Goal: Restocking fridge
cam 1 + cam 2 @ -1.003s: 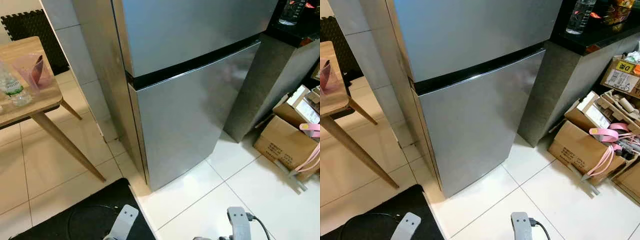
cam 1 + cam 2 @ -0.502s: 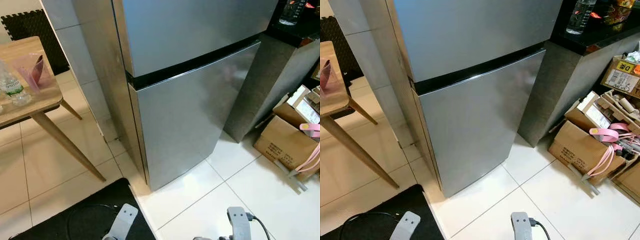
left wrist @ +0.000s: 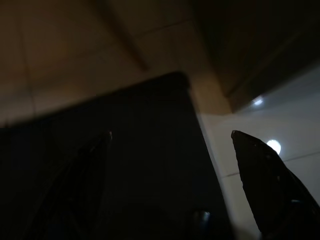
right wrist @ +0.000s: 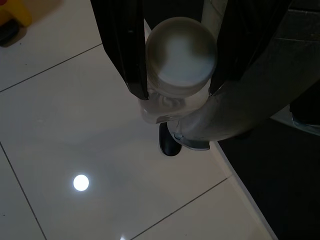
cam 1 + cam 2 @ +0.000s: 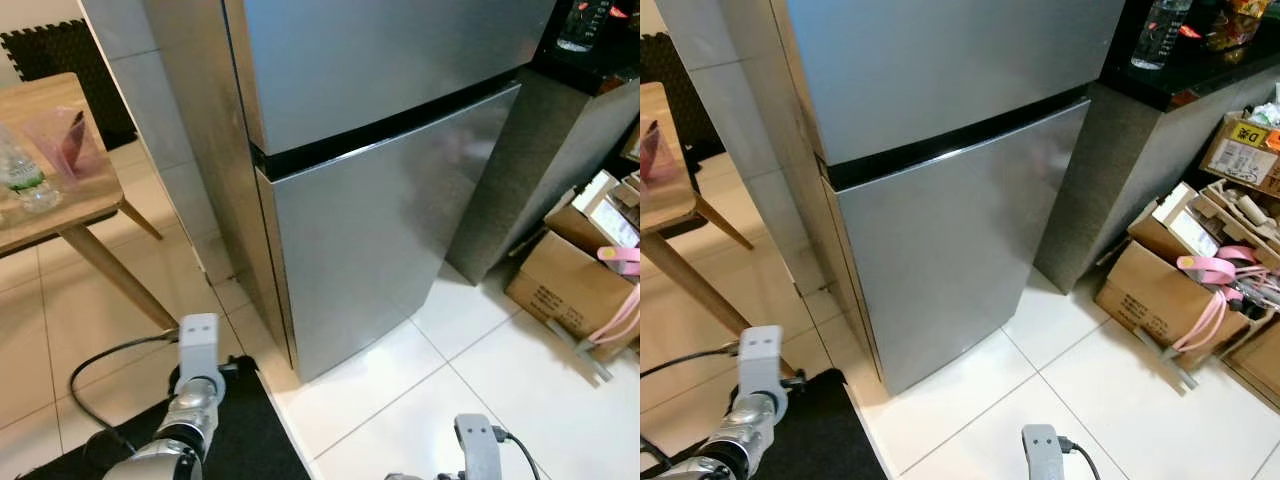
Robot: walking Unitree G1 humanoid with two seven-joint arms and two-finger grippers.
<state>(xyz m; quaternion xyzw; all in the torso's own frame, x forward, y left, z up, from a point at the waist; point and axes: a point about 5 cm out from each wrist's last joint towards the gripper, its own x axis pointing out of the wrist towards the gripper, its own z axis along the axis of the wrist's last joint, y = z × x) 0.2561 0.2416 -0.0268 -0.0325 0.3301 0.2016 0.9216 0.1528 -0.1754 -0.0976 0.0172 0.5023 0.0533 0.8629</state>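
1. The fridge (image 5: 380,190), a two-door steel unit, stands shut at the centre of the scene, on white floor tiles (image 5: 520,400).
2. The left arm (image 5: 195,390) is raised at the near left, beside the fridge's lower door and above a black mat (image 5: 250,440). The left hand (image 3: 170,165) has its fingers (image 3: 265,180) spread wide, with nothing between them; the wrist view is dark.
3. The right hand (image 4: 175,55) hangs low over the tiles and pinches a white bottle (image 4: 177,65) between its two fingers (image 4: 122,45), seen cap-on.
4. At the far left, a wooden surface (image 5: 60,200) carries a water bottle (image 5: 22,175) and a pink cup (image 5: 65,140).
5. To the right of the fridge stands a dark counter (image 5: 1180,70) bearing a clear bottle (image 5: 1160,35). Cardboard boxes (image 5: 1160,290) sit on the floor below it, with pink cords (image 5: 1215,285) draped over them.
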